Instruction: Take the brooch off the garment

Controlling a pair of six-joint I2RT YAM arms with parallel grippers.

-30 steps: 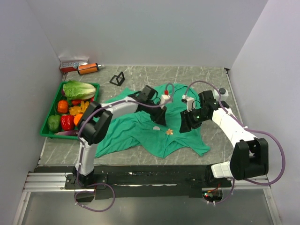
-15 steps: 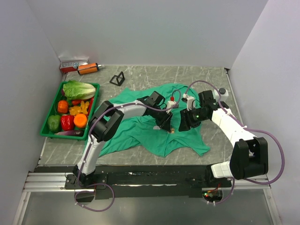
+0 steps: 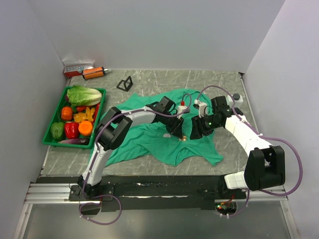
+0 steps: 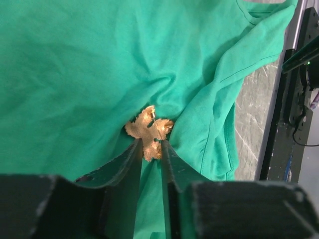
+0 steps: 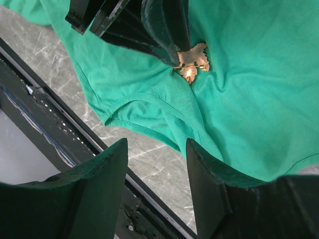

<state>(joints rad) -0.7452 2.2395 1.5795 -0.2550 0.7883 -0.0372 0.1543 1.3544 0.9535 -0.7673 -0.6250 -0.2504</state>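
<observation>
Surface: a grey marbled table [image 3: 149, 79] between pale walls, with a green tray [image 3: 48, 141] of vegetables along its left edge.
Cloth: the garment [image 3: 144, 142] lies rumpled mid-table, spreading toward the near and right edges.
Ornament: the brooch [image 4: 148, 130] sits on a puckered fold in the half of the shirt nearer the right edge, between the two arms' tips.
Left arm: the left gripper [image 4: 151, 145] is clenched on the brooch's lower lobe, jaws almost together. The cloth bunches around it, probably from the grip.
Right arm: the right gripper [image 5: 155, 147] is released, jaws wide, hovering over the cloth near the brooch, likely ready to pin the fabric.
Risk: unless the cloth is held down, it may lift along with the brooch.
</observation>
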